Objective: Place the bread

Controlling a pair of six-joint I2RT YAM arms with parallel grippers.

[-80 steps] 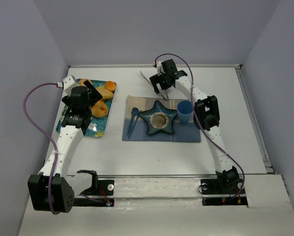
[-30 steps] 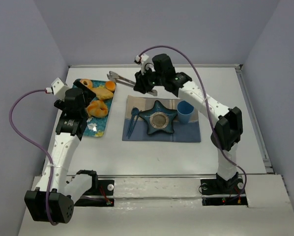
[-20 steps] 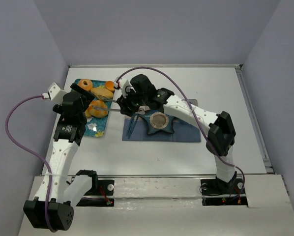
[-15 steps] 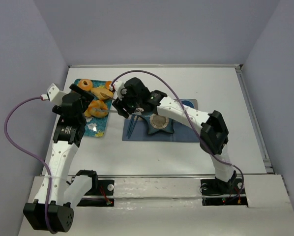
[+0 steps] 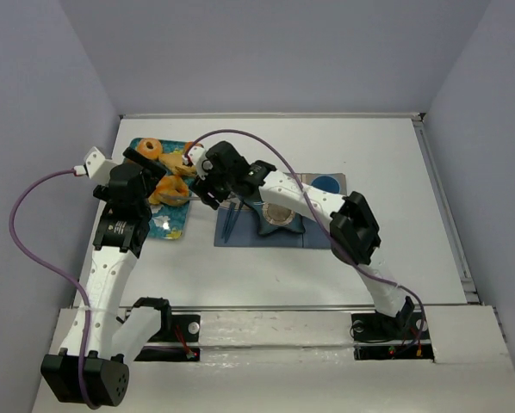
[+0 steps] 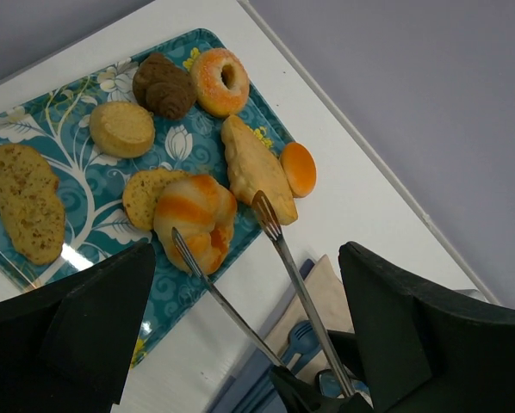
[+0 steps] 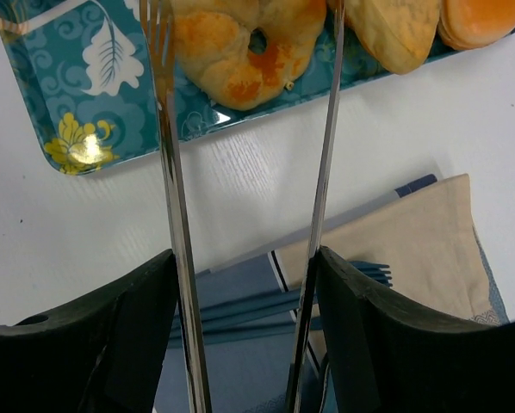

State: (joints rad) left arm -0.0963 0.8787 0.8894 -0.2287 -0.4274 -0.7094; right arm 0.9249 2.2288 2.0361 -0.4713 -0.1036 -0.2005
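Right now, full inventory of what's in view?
cloth placemat: 1, blue and beige, centre of white table
floral rectangular tray: 1, teal, left of placemat
metal tongs: 1, silver, reaching over tray
lumpy round bun: 1, golden-orange, on tray, between tongs' arms
sugared ring doughnut: 1, orange, tray's far end
long pointed pastry: 1, golden, beside bun
other baked pieces: 5, brown to orange, on tray
star-shaped plate: 1, dark teal, on placemat
plastic fork: 1, blue, placemat's left
round cup: 1, blue, placemat's far right
left pincer: black, open, above tray
right pincer: black, part open, holding tongs
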